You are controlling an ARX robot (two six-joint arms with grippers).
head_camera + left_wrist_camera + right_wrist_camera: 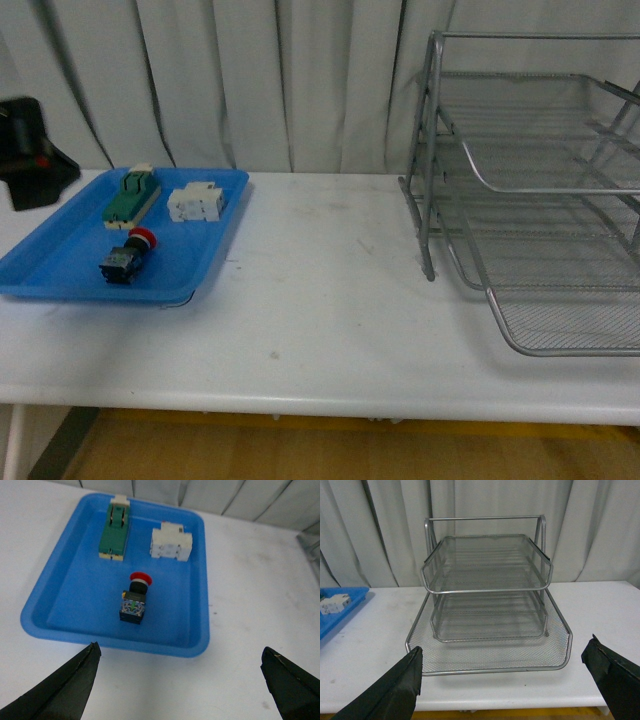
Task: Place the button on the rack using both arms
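The button (127, 257) (134, 599), red-capped on a black and blue body, lies on its side in the blue tray (60, 275) (60, 580) at the table's left. My left gripper (180, 655) hovers open above the tray's near edge, nothing between its fingers (70, 680). The silver wire rack (540, 190) (487, 595) stands at the right, its lowest shelf pulled out toward me. My right gripper (502, 655) hangs open in front of that shelf, empty. Part of the black left arm (28, 150) shows at the far left in the front view.
The blue tray also holds a green-and-cream oblong component (132, 195) (115, 532) and a white block component (195, 202) (171, 542). White tabletop (330, 290) stretches between tray and rack. A grey curtain (280, 80) hangs behind. The table's front edge runs near me.
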